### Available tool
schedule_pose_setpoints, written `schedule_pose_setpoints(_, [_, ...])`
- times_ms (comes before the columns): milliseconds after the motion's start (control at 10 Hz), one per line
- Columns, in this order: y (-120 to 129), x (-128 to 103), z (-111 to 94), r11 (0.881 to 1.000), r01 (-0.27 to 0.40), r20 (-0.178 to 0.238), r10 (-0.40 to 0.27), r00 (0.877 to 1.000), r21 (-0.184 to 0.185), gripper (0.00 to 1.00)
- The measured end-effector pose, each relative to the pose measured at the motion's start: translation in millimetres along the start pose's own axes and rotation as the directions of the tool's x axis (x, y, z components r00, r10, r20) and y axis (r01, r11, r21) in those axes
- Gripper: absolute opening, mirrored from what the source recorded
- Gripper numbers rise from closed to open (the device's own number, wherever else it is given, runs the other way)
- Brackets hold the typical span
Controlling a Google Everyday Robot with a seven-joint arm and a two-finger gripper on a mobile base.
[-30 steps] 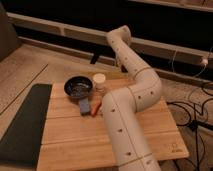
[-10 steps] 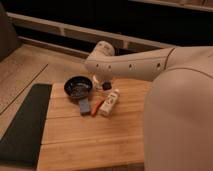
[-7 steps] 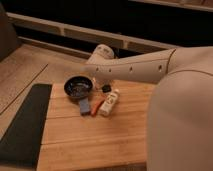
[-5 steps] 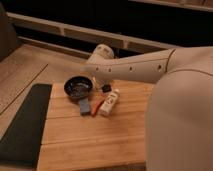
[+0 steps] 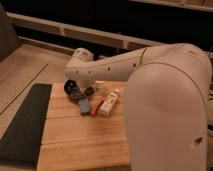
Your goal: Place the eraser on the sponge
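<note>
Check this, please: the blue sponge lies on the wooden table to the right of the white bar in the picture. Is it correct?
Not quite. In the camera view the blue sponge lies on the wooden table to the left of the white bar. The gripper is at the black bowl.

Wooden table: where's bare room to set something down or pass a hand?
Free: near half of the wooden table, between dark mat and robot arm, in front of the sponge. Crowded: far end, where black bowl, sponge, orange-red piece, white bar and small white jar cluster; the hand, shut, hangs by the bowl.
</note>
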Motion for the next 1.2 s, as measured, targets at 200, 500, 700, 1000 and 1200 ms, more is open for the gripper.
schedule_pose_setpoints(200, [3.9,13.1,13.5,1.0,-0.01,-0.032,0.01,0.999,-0.007,0.0])
schedule_pose_setpoints(500, [15.4,26.3,40.2,1.0,-0.02,-0.089,0.018,0.996,-0.018,0.0])
schedule_pose_setpoints(700, [26.3,23.6,54.1,1.0,0.003,-0.125,-0.006,0.992,-0.026,0.0])
schedule_pose_setpoints(1000, [25.1,22.7,56.6,1.0,0.01,-0.139,-0.012,0.99,-0.013,0.0])
schedule_pose_setpoints(1200, [25.8,22.8,56.5,1.0,0.012,-0.14,-0.014,0.99,-0.012,0.0])
